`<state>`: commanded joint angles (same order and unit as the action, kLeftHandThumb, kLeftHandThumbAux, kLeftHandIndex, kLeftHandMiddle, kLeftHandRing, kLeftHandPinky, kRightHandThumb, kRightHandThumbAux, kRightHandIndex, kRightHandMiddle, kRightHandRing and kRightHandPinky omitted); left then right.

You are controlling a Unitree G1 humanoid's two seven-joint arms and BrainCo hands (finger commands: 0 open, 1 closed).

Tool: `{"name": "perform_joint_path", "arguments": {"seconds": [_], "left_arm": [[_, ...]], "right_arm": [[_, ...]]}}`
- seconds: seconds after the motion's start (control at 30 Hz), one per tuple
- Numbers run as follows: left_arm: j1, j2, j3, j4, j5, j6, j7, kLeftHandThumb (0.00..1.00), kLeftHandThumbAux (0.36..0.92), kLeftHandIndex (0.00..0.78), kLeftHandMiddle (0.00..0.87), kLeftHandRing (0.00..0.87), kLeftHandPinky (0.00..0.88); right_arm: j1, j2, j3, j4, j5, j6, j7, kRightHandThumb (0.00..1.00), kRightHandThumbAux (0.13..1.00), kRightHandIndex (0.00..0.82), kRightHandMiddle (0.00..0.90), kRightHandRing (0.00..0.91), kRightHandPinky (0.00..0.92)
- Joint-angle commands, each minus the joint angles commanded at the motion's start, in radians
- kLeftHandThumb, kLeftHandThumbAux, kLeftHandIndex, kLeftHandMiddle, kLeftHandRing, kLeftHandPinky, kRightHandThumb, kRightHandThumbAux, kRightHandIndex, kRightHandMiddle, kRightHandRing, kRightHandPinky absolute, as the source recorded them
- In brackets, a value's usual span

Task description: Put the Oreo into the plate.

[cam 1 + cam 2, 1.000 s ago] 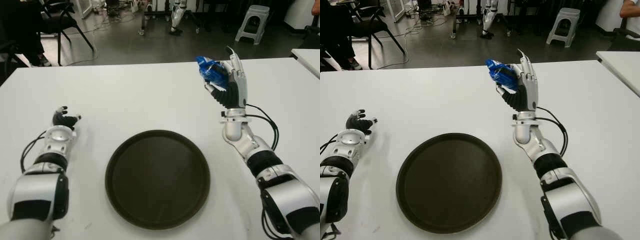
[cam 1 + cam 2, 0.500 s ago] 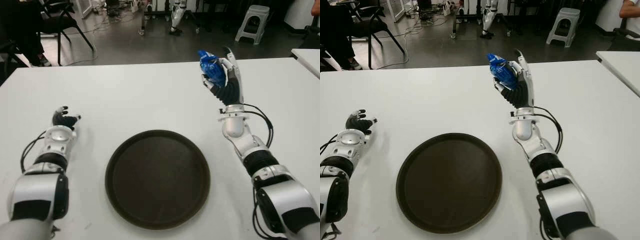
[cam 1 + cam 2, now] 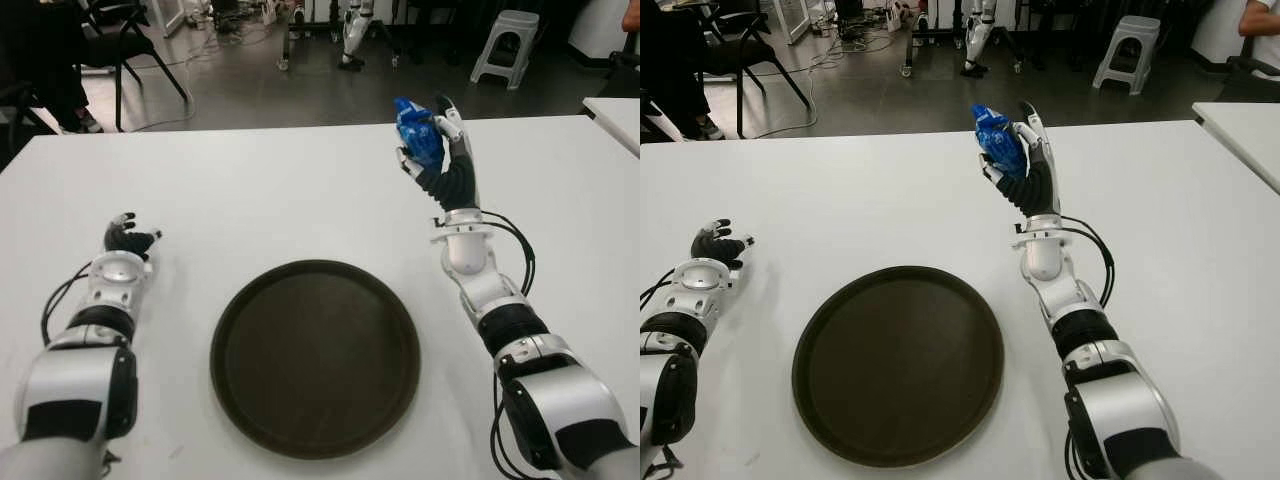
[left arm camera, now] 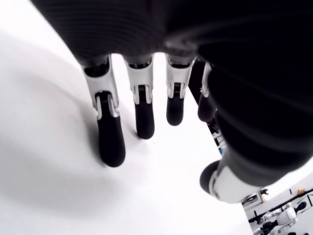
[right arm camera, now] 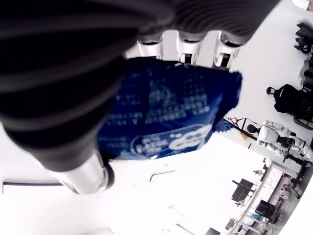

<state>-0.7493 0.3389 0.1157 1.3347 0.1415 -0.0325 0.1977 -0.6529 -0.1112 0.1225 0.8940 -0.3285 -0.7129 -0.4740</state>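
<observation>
We see a blue Oreo packet point(image 3: 417, 136) with white lettering (the logo shows in the right wrist view) at 1 o'clock, a plain dark brown plate point(image 3: 315, 357) at 6 o'clock, a white table point(image 3: 260, 200), and black-and-silver fingers point(image 4: 110, 137) at 9 o'clock.

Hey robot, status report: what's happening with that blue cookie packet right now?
Right hand shut on Oreo packet, raised above the far table. Left hand open, idle, left of plate. Plate empty, nothing in the way.
</observation>
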Motion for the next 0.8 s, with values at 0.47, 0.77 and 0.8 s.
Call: {"name": "perform_joint_path", "arguments": {"seconds": [0.47,0.77,0.8], "left_arm": [[-0.002,0.002,-0.015,0.002,0.016,0.008,0.01,0.355,0.758,0.15,0.15,0.171,0.167],[-0.002,0.003,-0.01,0.003,0.005,0.007,0.006,0.376,0.753,0.188,0.157,0.176,0.177],[-0.002,0.003,-0.009,0.003,0.004,0.007,0.005,0.378,0.751,0.191,0.159,0.178,0.175]], "right_arm": [[0.049,0.003,0.072,-0.047,-0.138,-0.166,-0.063,0.714,0.715,0.423,0.018,0.0,0.001],[0.042,-0.006,0.092,-0.033,-0.158,-0.242,-0.023,0.715,0.713,0.424,0.037,0.002,0.001],[0.043,-0.007,0.095,-0.035,-0.156,-0.246,-0.012,0.715,0.713,0.425,0.037,0.001,0.0]]}}
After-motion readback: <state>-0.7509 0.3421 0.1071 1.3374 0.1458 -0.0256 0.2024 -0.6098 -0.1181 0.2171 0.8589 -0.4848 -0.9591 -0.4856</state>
